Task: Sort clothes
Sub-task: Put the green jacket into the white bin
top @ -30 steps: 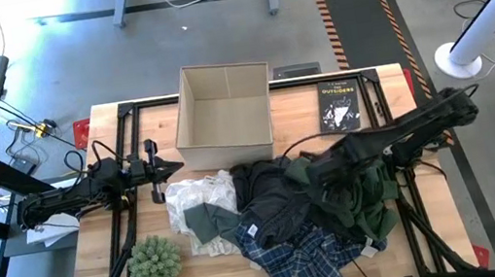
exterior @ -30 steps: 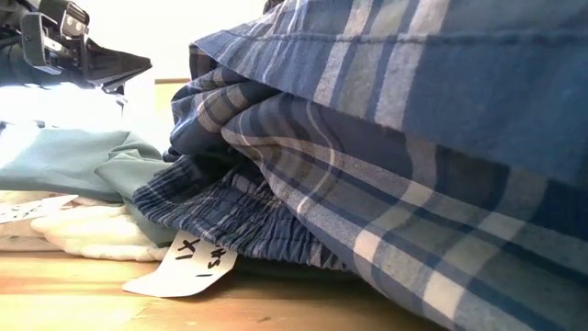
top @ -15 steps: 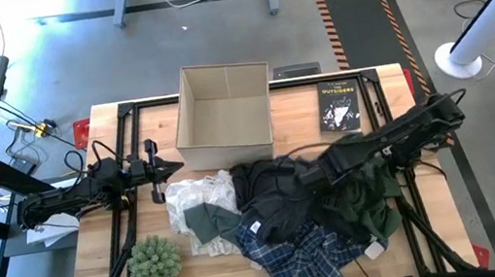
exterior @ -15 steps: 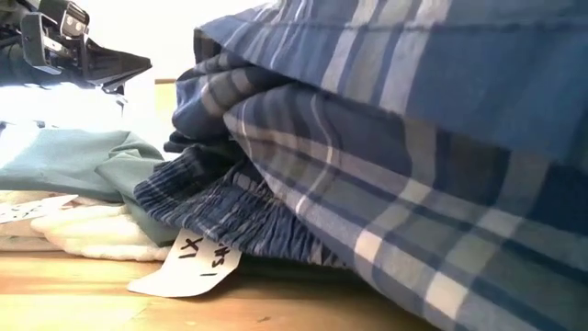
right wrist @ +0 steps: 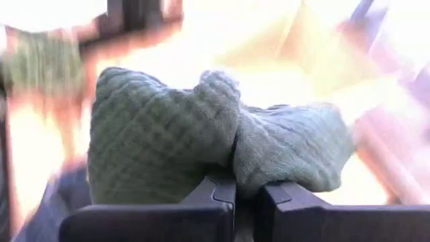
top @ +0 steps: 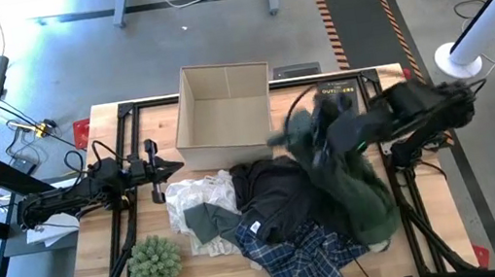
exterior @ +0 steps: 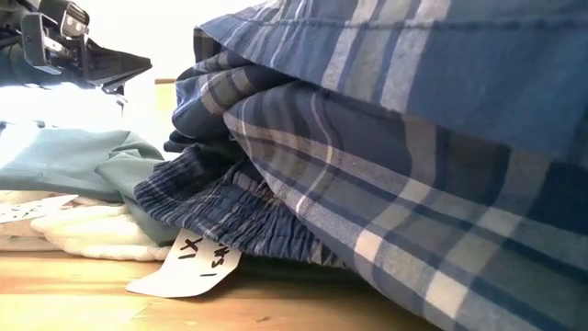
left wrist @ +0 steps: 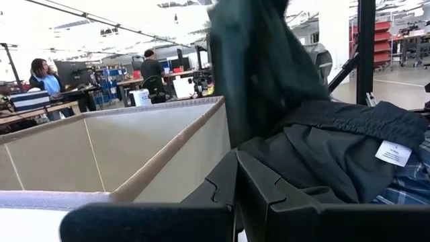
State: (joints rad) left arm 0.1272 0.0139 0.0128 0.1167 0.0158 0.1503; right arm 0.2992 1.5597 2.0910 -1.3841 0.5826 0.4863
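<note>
The right tool is pressed together on the dark green garment, pinching a fold of its waffled cloth between the fingers, as the right wrist view shows. It holds the garment lifted above the right half of the tabletop, just right of the cardboard box, and the cloth hangs from it down toward the near right edge. At the near edge lies the blue-and-white plaid garment, which fills most of the low view. A spiky green plant ball sits near left. Behind the plaid lie the grey garment and white garment, with the black garment to their right. The left tool rests at the left, just left of the white garment, its fingers together. Farther back, the black book lies partly hidden behind the right arm.
</note>
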